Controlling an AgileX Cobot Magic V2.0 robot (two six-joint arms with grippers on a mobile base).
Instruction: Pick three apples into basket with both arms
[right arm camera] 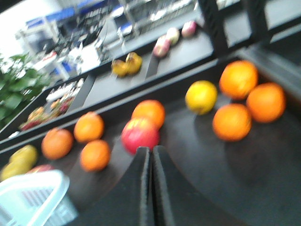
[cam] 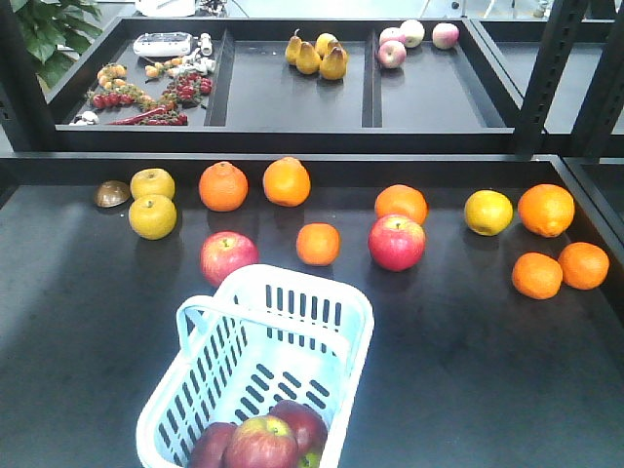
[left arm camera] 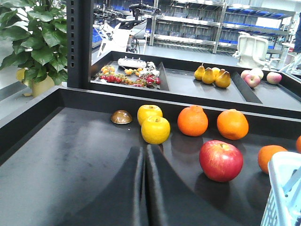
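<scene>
So the pale blue basket (cam: 255, 375) sits at the near edge of the black table (cam: 487, 370), and the dark maroon apples (cam: 261, 441) are piled in its near end. I can make out three dark red ones, touching each other, plus a bit of greenish-yellow at the bottom edge that's cut off, so I can't say what it is. Judging by that, the collecting looks basically done.

Both arms are up and off the fruit. The left gripper (left arm camera: 144, 188) has its jaws pressed together with just a thin seam between them, holding nothing, and it's looking over the left part of the table, with a brighter red apple (left arm camera: 221, 160) ahead and to its right, clear of the fingers. The right gripper (right arm camera: 151, 188) is the same deal: jaws closed on nothing. Its view is blurry, with another bright red apple (right arm camera: 140, 134) in front of it and a bunch of oranges (right arm camera: 237, 79) further right.

Makes sense that the bright apples, the oranges and the yellow fruits (cam: 152, 215) are left sitting in loose rows behind the basket; they're not the dark ones wanted. Pears (cam: 314, 55) and more apples are up on the shelf trays behind, well apart from everything.
</scene>
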